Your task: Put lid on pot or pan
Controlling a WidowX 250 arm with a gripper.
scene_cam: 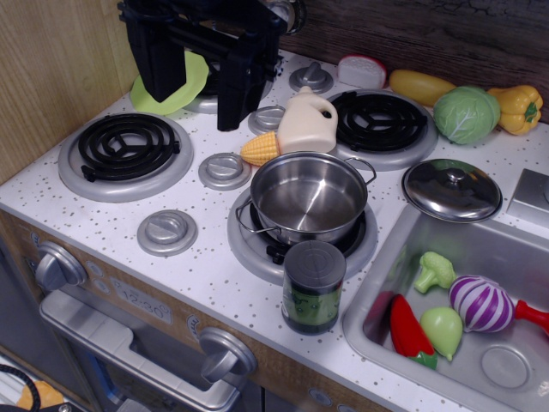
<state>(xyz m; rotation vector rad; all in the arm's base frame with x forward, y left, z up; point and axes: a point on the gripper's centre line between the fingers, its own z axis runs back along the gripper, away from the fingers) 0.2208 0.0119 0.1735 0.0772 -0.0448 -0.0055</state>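
Observation:
The shiny steel pot (309, 199) with two wire loop handles stands open and empty on the front right burner. The round steel lid (452, 190) with its centre knob lies on the counter to the pot's right, at the sink's back left rim. My black gripper (196, 107) hangs over the back left of the stove, well away from both pot and lid. Its two fingers stand apart with nothing between them, so it is open.
A dark can with green label (313, 286) stands just in front of the pot. A cream jug (307, 120) and corn (260, 148) sit behind it. A green plate (176, 96) lies under the gripper. The sink (515, 249) holds toy vegetables. A wooden wall is at the left.

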